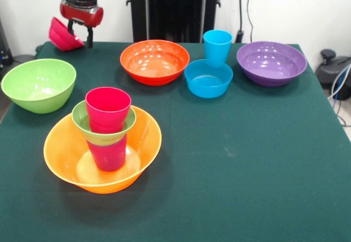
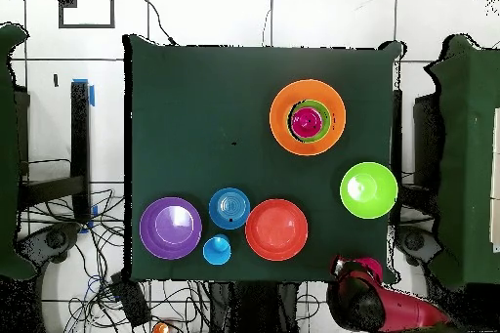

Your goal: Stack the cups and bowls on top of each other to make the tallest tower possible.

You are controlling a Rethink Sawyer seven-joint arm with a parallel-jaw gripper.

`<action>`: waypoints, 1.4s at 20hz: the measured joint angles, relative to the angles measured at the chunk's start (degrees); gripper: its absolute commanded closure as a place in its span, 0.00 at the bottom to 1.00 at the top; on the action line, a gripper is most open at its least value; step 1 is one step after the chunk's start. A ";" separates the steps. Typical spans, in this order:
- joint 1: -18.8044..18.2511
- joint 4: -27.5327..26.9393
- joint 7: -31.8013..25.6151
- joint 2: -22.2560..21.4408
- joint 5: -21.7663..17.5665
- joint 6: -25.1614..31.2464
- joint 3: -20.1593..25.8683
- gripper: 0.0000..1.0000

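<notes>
The tower stands at the front left: a large orange bowl holds a magenta cup, with a small lime green bowl on the cup and a red-pink cup standing in that bowl. In the overhead view the orange bowl shows the stack in its middle. My gripper is above the table's far left corner, open at the rim of a small pink-red bowl, which is tilted. Overhead, the gripper and this bowl are at the table's edge.
A large lime green bowl sits left of the tower. Along the far side are a red-orange bowl, a small blue bowl, a sky blue cup and a purple bowl.
</notes>
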 measured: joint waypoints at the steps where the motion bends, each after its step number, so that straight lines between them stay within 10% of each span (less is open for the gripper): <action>1: 0.04 -0.02 0.00 0.01 0.25 -0.01 -0.16 0.00; 17: 6.64 -3.32 1.37 5.59 18.08 -2.46 -14.25 0.00; 18: 6.64 -3.93 1.37 6.79 20.00 -3.67 -15.96 1.00; 28: 6.73 -4.88 1.39 9.55 24.62 -9.72 -19.65 1.00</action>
